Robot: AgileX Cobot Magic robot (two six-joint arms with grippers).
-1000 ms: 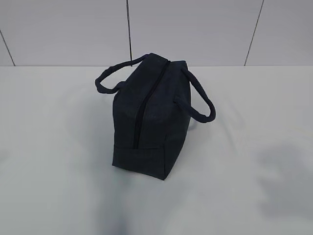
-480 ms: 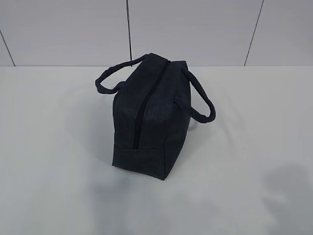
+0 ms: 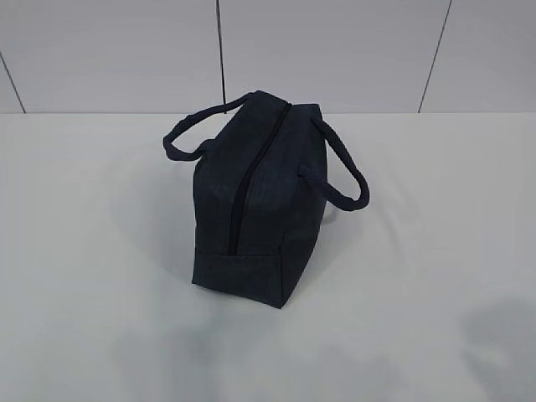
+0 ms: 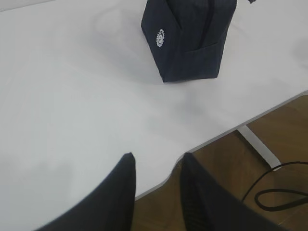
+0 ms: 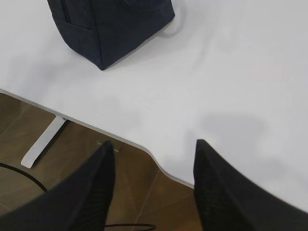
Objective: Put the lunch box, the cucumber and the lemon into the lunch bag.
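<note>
lunch bag (image 3: pixel 260 197) sits mid counter (image 3: pixel 84 251), zipped up, nothing loaded that i can see. left tool (image 4: pixel 156 161) part open, right tool (image 5: pixel 151 149) wider, both empty by the near edge. next: unzip it, probably.

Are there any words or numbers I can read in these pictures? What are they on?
No readable words or numbers anywhere.
Round white logo on the side of the lunch bag: a gear-like ring, too small and blurred to read any letters in it.
The white table carries no writing.
</note>
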